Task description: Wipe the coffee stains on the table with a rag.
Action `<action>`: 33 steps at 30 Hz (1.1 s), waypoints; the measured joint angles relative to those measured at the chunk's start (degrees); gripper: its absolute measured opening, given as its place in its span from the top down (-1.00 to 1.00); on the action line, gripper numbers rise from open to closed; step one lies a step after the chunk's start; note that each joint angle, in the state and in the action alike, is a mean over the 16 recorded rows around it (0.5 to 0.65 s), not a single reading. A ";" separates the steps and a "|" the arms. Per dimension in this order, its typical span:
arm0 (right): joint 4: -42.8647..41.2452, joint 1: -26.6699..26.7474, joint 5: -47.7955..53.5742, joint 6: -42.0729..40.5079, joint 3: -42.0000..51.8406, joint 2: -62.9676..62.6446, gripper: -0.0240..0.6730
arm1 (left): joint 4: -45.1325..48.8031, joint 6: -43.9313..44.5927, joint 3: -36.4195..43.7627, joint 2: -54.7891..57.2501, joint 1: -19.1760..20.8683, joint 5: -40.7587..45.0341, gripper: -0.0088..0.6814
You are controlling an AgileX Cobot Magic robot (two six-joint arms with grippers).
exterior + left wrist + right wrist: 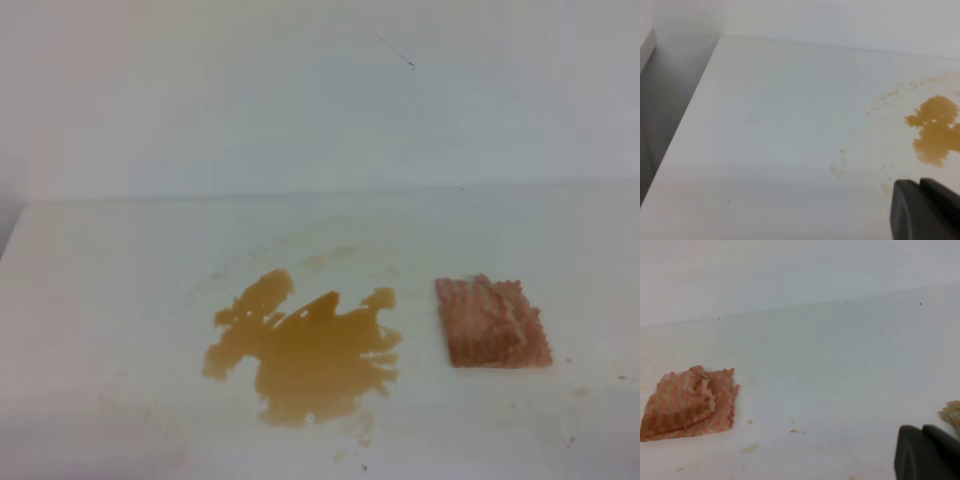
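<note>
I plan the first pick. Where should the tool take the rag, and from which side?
Judging by its pose, come from straight above and pinch the raised fold on the right half of the rag. It lies flat on the table, so its edges give no purchase. It sits right of the coffee stains, apart from them.

The table was plain white with small dark specks and faint tan smears. The coffee puddle on the left was amber-brown. The rag on the right was pinkish-brown with a bumpy woven pattern. My gripper fingers were dark grey.
</note>
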 joint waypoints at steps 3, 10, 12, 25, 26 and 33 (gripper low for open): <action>0.00 0.00 0.00 0.00 0.00 0.00 0.94 | 0.00 0.00 0.00 0.00 0.00 0.00 0.98; 0.00 0.00 0.00 0.00 0.00 0.00 0.94 | 0.00 0.00 0.00 0.00 0.00 0.00 0.98; 0.00 0.00 0.00 0.00 0.00 0.00 0.94 | 0.00 0.00 0.00 0.00 0.00 0.00 0.98; 0.00 0.00 0.00 0.00 0.00 0.00 0.94 | 0.00 0.00 0.00 0.00 0.00 0.00 0.98; 0.00 0.00 0.00 0.00 0.00 0.00 0.94 | 0.00 0.00 0.00 0.00 0.00 0.00 0.98; 0.00 0.00 0.00 0.00 0.00 0.00 0.94 | 0.00 0.00 0.00 0.00 0.00 0.00 0.98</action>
